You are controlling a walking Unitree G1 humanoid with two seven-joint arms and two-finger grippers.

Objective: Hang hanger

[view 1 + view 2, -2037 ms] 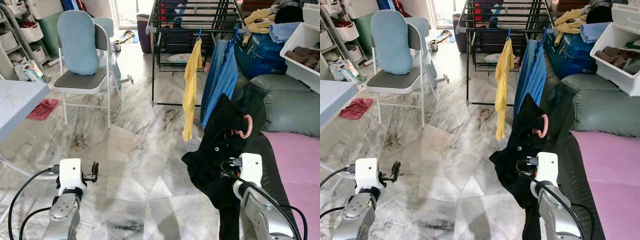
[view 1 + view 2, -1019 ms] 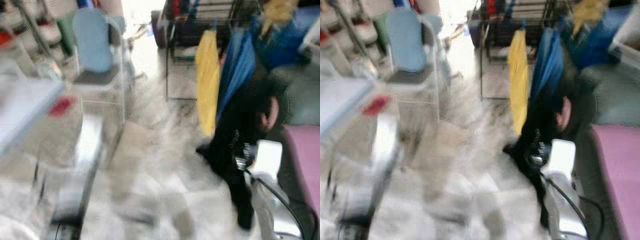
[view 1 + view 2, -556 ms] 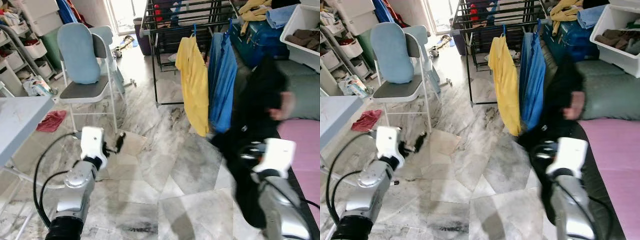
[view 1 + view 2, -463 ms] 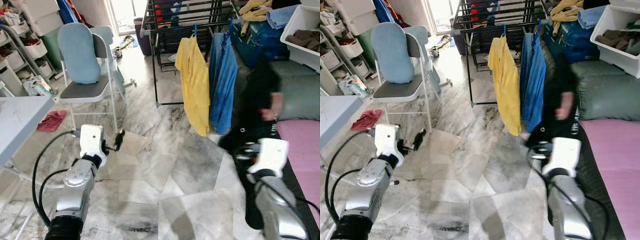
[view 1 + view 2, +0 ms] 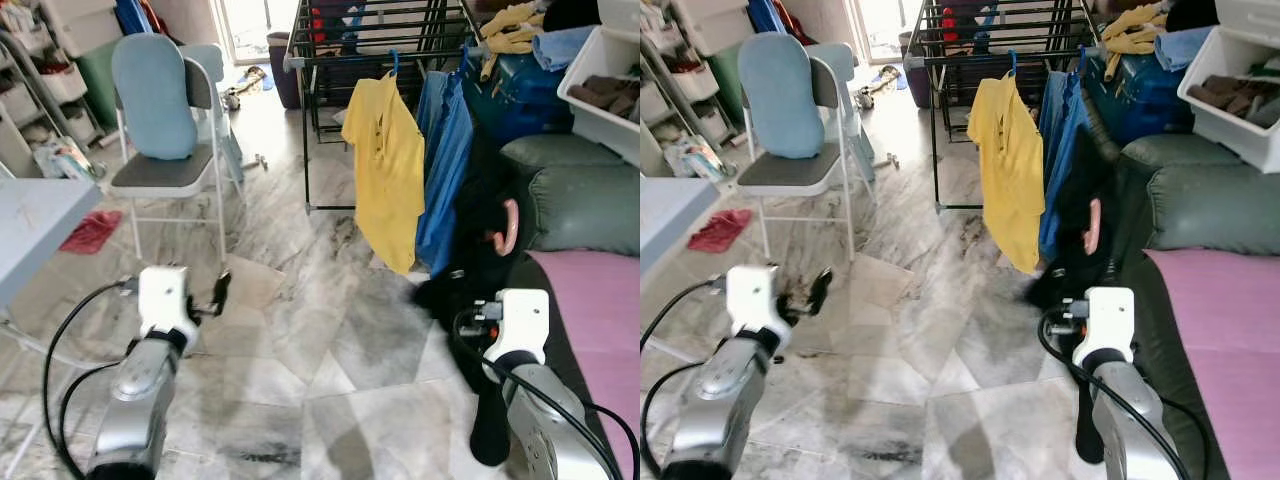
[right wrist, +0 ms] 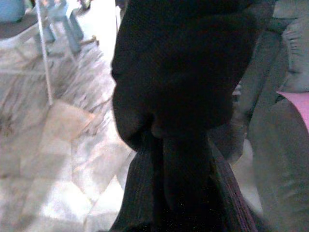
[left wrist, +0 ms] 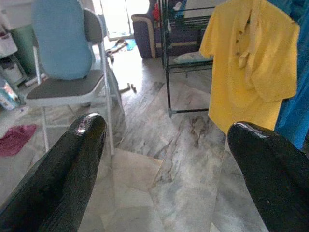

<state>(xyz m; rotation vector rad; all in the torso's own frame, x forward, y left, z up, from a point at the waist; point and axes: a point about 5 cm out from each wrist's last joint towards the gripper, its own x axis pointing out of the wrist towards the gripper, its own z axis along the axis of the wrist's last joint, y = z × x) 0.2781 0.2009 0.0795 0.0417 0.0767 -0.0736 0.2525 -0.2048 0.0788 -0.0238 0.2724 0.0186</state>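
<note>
Since half a second ago the right arm has lifted the black garment [image 5: 478,225] slightly, and the blur on it is gone, so it now reads as a dark hooded top on a pink hanger [image 5: 509,226] whose hook curls out beside the cloth. It hangs just beside the blue shirt [image 5: 443,150] already on the rack's front rail, with the yellow polo shirt [image 5: 385,170] next along that rail on a blue hanger. The right gripper [image 6: 181,159] sits under the garment; in the right wrist view its dark fingers merge with the black fabric draped over them, so I cannot tell how wide they stand or exactly what they pinch.

The left gripper [image 5: 218,293] is held out over the marble floor [image 5: 300,330] well short of the rack. In the left wrist view its two black fingers [image 7: 72,164] stand wide apart with nothing between them, facing the yellow polo.

Away from the rack to the robot's left stands a folding chair [image 5: 165,120] with a light blue cushion. On the rack's other side is a dark green sofa [image 5: 580,200] with a pink cover [image 5: 600,310] on its seat.
</note>
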